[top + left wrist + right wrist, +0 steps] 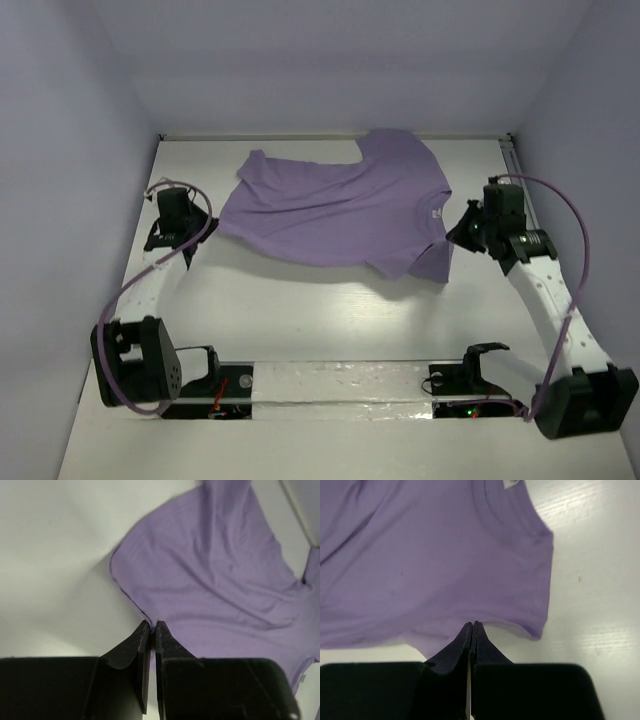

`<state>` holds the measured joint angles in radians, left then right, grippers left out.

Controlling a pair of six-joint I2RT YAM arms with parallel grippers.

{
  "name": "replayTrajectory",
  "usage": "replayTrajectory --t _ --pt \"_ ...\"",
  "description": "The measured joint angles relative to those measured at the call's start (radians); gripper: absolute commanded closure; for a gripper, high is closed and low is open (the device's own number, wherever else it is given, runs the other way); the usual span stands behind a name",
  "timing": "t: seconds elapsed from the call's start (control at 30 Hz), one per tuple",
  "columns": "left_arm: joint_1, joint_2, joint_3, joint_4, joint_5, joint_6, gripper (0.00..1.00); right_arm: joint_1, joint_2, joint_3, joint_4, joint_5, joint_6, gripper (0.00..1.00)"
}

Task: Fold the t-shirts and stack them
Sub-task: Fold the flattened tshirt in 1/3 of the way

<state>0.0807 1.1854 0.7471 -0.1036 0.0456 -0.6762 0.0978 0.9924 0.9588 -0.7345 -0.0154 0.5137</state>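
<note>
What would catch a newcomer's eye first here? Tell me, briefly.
The lavender t-shirt stands out first, spread wrinkled across the far half of the white table. Next come the two black-and-white arms at its opposite ends. The left gripper is shut on the hem corner nearest it, and the right gripper is shut on the edge by the sleeve.

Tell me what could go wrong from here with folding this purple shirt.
1. The left end effector and right end effector are each shut at the very edge of the t-shirt. Such a thin pinch may slip when pulled.
2. The cloth lies skewed and wrinkled, with one sleeve close to the back wall, so a fold could come out uneven.
</note>
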Motion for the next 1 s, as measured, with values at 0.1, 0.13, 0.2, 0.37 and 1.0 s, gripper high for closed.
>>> replayTrajectory --t 0.1,0.13,0.2,0.37,1.0 --pt "-0.001 0.109 0.092 0.042 0.002 0.003 1.0 0.0 0.132 0.057 0.076 0.057 -0.028 1.0" --pt "-0.001 0.142 0.115 0.048 0.004 0.004 1.0 -0.001 0.164 0.069 0.1 0.076 -0.036 1.0" --pt "-0.001 0.216 0.161 0.056 0.006 0.006 1.0 -0.01 0.261 0.11 0.138 0.097 -0.047 1.0" --pt "-0.009 0.396 0.285 0.064 0.012 0.014 1.0 -0.048 0.45 0.244 0.216 0.134 -0.076 1.0" --pt "-0.034 0.764 0.568 0.053 -0.016 0.061 0.58 -0.058 1.038 0.637 0.349 0.13 -0.138 0.85"
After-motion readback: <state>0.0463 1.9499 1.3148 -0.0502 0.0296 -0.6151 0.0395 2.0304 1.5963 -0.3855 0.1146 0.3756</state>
